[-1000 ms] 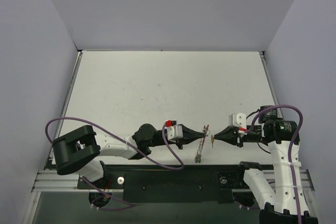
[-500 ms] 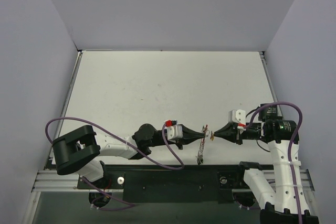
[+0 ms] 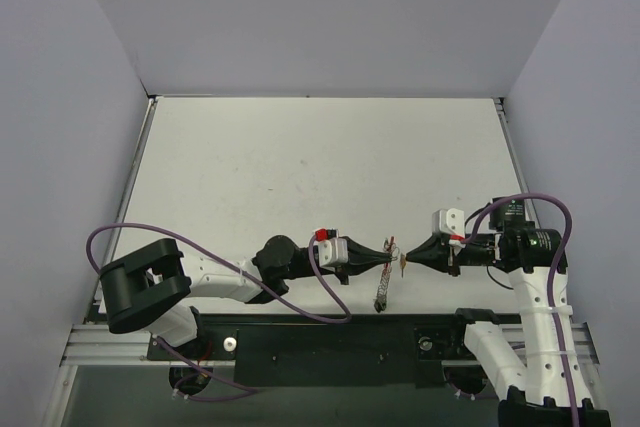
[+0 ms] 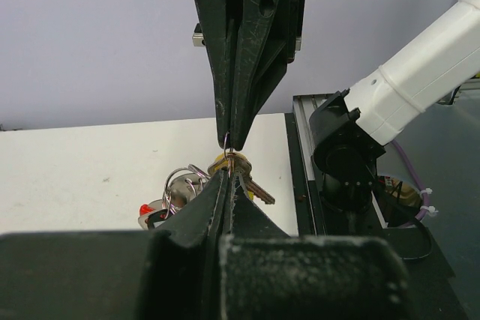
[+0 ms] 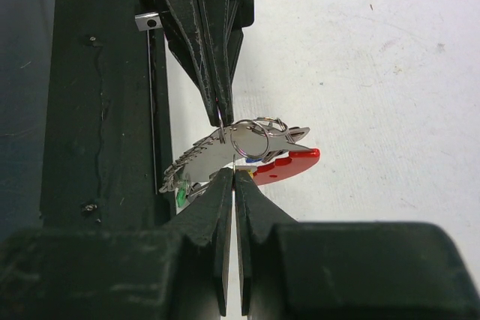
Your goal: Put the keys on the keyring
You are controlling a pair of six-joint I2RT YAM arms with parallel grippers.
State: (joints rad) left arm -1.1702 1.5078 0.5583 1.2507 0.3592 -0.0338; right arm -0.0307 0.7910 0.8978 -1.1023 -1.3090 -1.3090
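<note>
Left tool (image 3: 388, 253) pinched shut on keyring (image 3: 392, 245), chain (image 3: 380, 292) hanging below, right tool (image 3: 408, 260) clamped shut on yellow-headed key (image 3: 403, 266), tips nearly touching

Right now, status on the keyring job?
Left gripper shut on keyring. Right gripper shut on key, tips nearly touching. Nothing blocking.
</note>
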